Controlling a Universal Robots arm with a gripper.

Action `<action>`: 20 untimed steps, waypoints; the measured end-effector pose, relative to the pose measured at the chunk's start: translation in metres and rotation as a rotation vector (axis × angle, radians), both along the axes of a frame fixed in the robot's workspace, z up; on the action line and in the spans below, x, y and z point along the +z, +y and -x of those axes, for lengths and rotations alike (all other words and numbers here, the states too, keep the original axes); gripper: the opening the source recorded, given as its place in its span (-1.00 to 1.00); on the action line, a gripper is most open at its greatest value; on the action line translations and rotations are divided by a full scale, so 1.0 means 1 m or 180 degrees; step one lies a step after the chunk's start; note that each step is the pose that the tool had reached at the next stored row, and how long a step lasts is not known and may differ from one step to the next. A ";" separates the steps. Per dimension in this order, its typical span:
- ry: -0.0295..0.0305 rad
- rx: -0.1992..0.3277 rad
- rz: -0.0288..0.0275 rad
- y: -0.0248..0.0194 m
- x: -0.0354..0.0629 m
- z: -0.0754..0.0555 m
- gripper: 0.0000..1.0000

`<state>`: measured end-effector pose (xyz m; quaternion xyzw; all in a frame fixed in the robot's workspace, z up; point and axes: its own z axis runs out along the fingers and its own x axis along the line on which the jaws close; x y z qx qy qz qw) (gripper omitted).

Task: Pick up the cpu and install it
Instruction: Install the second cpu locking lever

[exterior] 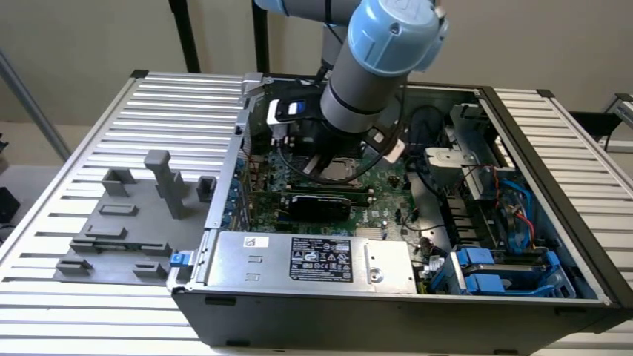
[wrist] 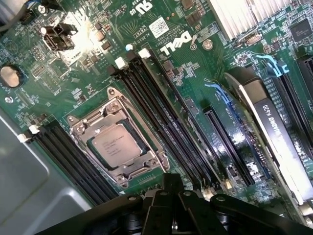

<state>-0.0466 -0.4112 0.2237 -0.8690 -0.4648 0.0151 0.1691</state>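
End effector above cpu seated in socket.

One cpu, one socket, one computer case.

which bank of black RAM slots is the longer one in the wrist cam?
The memory slot bank beside the cpu, toward the DELL logo; the other bank is cut short by the black gripper.

wall — plain beige | table — ribbed pale metal slats | poles — black, behind
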 end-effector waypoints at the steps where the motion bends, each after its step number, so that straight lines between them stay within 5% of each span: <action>1: 0.0000 0.0000 0.0005 0.0007 -0.0018 0.000 -0.79; 11: -0.0005 0.0000 0.0074 0.0037 -0.0176 0.004 -0.79; 20: -0.0005 0.0000 0.0089 0.0078 -0.0206 0.009 -0.79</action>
